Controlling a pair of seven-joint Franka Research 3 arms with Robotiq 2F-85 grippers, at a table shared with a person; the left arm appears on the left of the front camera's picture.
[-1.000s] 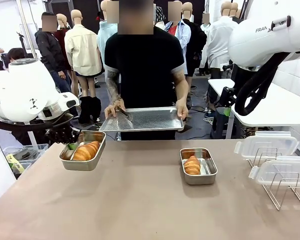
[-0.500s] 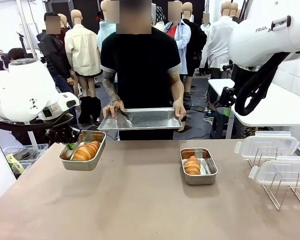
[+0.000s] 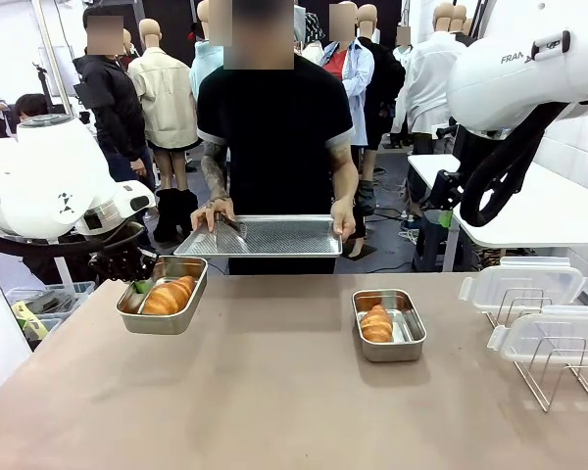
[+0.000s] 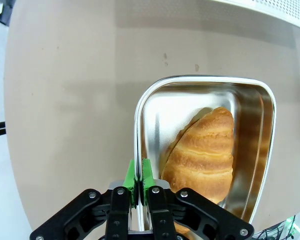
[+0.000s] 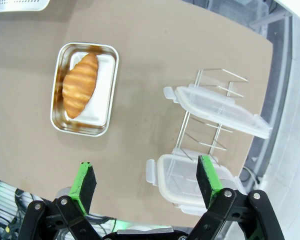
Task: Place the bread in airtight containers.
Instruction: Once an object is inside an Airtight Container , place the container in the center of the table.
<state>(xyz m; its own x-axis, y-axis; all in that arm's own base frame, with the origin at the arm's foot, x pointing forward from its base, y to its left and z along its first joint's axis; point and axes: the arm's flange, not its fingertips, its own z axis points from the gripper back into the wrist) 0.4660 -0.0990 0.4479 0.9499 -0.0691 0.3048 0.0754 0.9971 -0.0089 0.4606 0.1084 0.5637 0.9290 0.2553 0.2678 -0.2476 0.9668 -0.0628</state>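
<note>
the perforated tray (image 3: 274, 237) held at the far side now sits a little further to picture left than a second ago; nothing on the table (image 3: 274, 401) has moved. the left gripper (image 4: 139, 174) stays pinched tight on the rim of the left container (image 4: 210, 82), one croissant (image 4: 205, 150) inside. the right gripper (image 5: 147, 177) hangs with jaws wide apart, holding nothing, to the right of the second croissant (image 3: 376, 323), which lies in the right container (image 3: 393, 353).

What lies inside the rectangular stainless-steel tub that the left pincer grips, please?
The stainless-steel tub holds one golden-brown ridged croissant; the floor beneath it and its end behind the left pincer are hidden.
</note>
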